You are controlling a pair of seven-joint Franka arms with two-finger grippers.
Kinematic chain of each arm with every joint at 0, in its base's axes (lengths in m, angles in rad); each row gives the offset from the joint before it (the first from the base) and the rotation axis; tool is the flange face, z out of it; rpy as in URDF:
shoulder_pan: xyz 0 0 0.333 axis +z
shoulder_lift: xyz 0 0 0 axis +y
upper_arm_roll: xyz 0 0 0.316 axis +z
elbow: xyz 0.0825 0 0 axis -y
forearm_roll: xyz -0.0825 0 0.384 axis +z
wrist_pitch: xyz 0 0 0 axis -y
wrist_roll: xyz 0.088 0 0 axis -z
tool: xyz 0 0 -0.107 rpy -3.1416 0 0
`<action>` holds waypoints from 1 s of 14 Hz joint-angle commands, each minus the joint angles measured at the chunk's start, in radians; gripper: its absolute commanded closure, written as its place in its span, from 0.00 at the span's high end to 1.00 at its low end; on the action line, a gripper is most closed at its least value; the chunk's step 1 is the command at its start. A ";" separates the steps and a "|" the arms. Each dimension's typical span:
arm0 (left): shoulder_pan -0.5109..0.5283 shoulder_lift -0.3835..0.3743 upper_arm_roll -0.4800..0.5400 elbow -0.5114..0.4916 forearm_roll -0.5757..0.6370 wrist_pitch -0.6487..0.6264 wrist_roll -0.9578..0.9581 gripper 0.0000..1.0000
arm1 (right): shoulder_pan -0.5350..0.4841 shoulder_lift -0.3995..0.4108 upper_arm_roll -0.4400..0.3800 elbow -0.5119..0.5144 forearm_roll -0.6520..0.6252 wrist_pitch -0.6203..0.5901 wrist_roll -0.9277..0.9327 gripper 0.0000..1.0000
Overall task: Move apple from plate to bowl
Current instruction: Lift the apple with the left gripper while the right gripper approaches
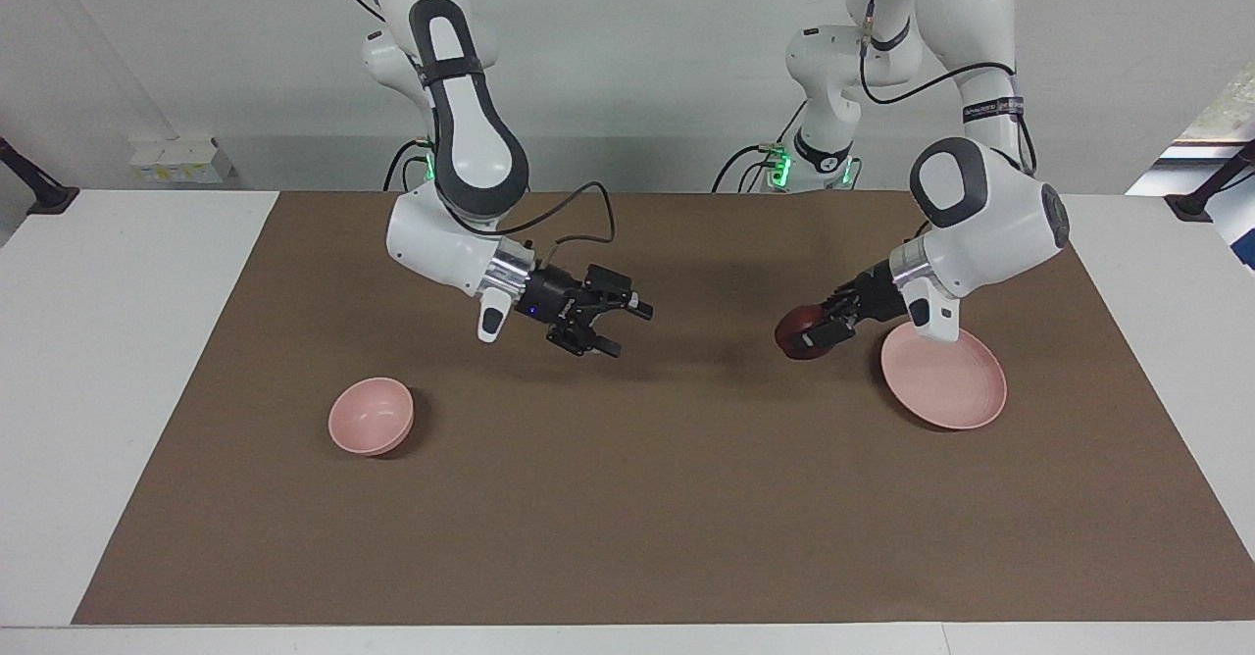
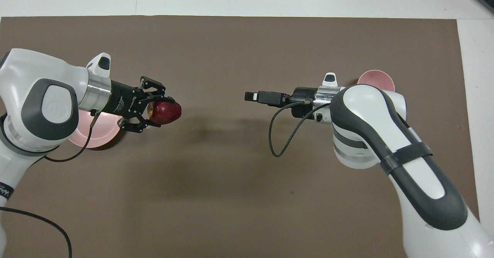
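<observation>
The dark red apple (image 1: 794, 329) is in my left gripper (image 1: 806, 337), which is shut on it and holds it in the air over the brown mat, beside the pale pink plate (image 1: 946, 385). In the overhead view the apple (image 2: 170, 112) sits between the left gripper's (image 2: 164, 113) fingers, and the plate (image 2: 92, 136) is partly hidden under the left arm. The plate holds nothing. My right gripper (image 1: 627, 328) is open and empty, over the middle of the mat, pointing toward the apple. The pink bowl (image 1: 371, 416) stands empty at the right arm's end, partly hidden in the overhead view (image 2: 376, 75).
A brown mat (image 1: 627, 498) covers most of the white table (image 1: 98, 390). A cable loops under the right arm's wrist (image 2: 276, 142). A small white box (image 1: 181, 160) lies off the table on the right arm's side.
</observation>
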 commanded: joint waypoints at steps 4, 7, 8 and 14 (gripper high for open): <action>-0.007 -0.114 0.001 -0.144 -0.395 -0.029 -0.017 0.00 | -0.034 -0.075 -0.003 -0.112 0.036 -0.167 -0.046 1.00; -0.020 -0.177 0.001 -0.241 -0.530 -0.026 -0.057 0.00 | -0.051 -0.086 -0.003 -0.123 0.036 -0.245 -0.040 1.00; -0.049 -0.183 0.002 -0.250 -0.572 -0.008 -0.087 0.00 | -0.053 -0.093 -0.003 -0.132 0.038 -0.264 -0.042 1.00; -0.195 -0.196 -0.001 -0.273 -0.606 0.140 -0.163 0.00 | -0.044 -0.112 -0.003 -0.155 0.136 -0.313 -0.083 1.00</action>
